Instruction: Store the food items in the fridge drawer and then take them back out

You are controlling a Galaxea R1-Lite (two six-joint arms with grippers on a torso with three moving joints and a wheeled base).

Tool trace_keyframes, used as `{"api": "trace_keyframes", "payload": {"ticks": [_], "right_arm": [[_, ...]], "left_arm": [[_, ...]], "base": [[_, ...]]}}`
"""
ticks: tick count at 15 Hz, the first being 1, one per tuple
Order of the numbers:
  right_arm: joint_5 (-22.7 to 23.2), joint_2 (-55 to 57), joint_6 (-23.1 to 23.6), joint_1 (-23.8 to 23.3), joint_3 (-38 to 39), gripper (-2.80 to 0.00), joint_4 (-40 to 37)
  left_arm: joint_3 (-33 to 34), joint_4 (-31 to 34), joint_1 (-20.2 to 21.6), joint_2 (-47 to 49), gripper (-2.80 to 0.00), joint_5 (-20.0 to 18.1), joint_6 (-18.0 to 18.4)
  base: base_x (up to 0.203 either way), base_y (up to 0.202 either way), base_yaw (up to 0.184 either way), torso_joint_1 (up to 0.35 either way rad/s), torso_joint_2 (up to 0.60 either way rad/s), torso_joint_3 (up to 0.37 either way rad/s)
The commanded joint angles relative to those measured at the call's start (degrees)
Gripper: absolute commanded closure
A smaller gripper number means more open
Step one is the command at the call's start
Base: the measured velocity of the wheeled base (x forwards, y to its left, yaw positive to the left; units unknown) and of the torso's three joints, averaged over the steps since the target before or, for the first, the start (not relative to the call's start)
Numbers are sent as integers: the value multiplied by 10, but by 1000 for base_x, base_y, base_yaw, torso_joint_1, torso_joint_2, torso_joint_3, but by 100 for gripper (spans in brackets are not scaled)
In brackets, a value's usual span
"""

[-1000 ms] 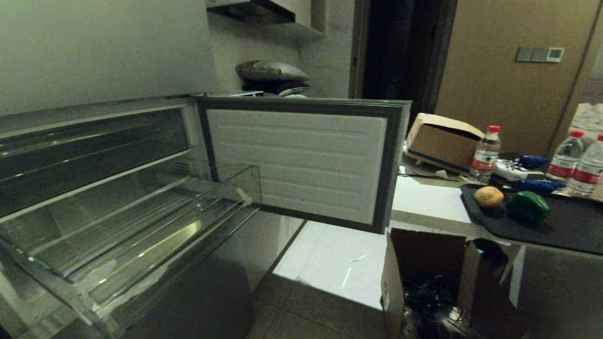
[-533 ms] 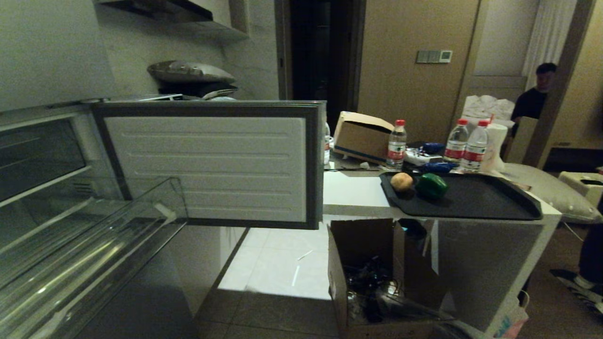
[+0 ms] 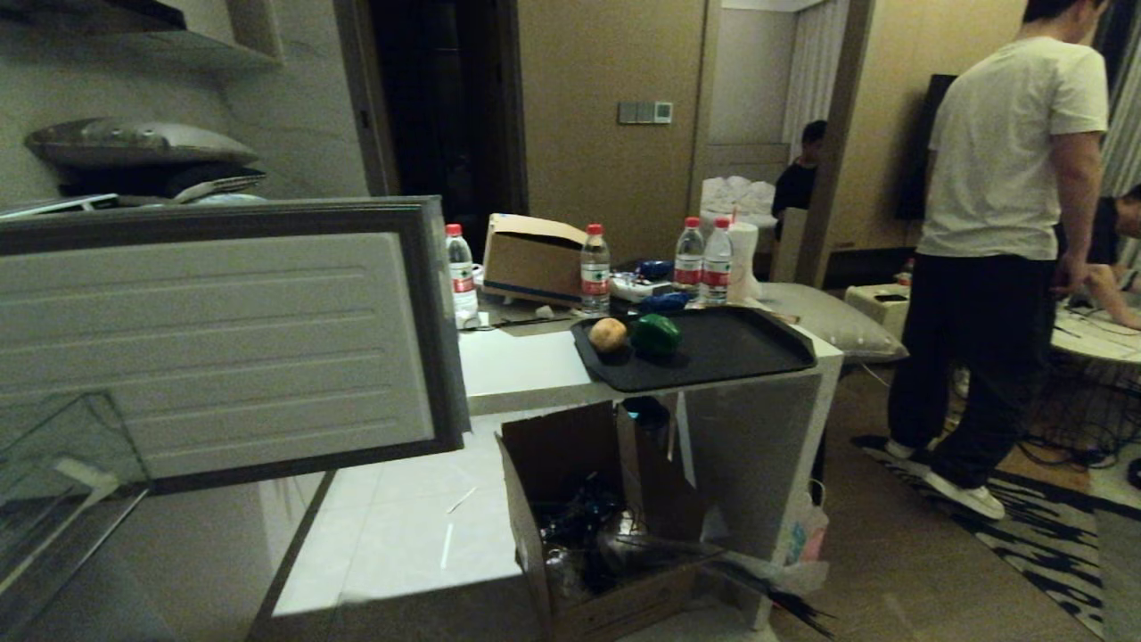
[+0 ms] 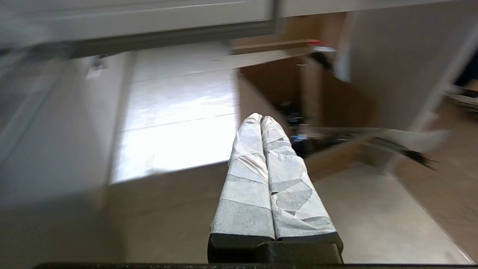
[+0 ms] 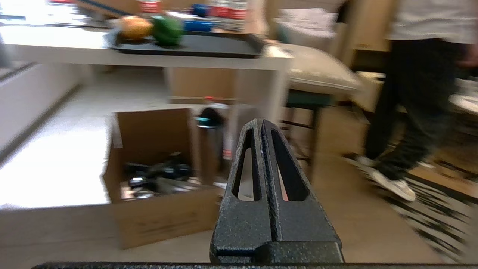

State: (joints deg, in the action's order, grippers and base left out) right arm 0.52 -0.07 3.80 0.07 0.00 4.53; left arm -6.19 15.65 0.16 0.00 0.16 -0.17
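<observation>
Food items, a glossy dark green lump (image 3: 655,333) and a matte tan-brown ball (image 3: 608,334), touch on the flat black plastic tray (image 3: 740,349); the left end effector (image 4: 261,120) and right end effector (image 5: 260,123) are both clenched, empty.

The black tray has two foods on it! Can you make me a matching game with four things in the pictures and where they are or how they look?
Things:
1. green food item
2. tan food item
3. left gripper
4. cardboard box

Clues:
A. on the floor, beside the white counter
B. shut, holding nothing
C. on the black tray, on the side nearer the fridge door
D. on the black tray, touching or almost touching its rounder, paler neighbour

Pairs: 1-D, 2-C, 3-B, 4-A
</observation>
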Motion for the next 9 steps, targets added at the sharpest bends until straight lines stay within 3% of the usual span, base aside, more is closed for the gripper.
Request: {"api": "trace_keyframes", "payload": {"ticks": [1, 5, 9], "right_arm": [[0, 0, -1, 0, 18, 0, 0], [0, 0, -1, 0, 18, 0, 0], [0, 0, -1, 0, 18, 0, 0]], "left_arm": [[0, 1, 0, 1, 0, 0, 0], [0, 1, 0, 1, 0, 0, 1], [0, 1, 0, 1, 0, 0, 0]], "base": [[-6, 10, -181, 2, 7, 5], [-1, 7, -144, 1, 1, 2], [0, 0, 0, 0, 0, 0]]}}
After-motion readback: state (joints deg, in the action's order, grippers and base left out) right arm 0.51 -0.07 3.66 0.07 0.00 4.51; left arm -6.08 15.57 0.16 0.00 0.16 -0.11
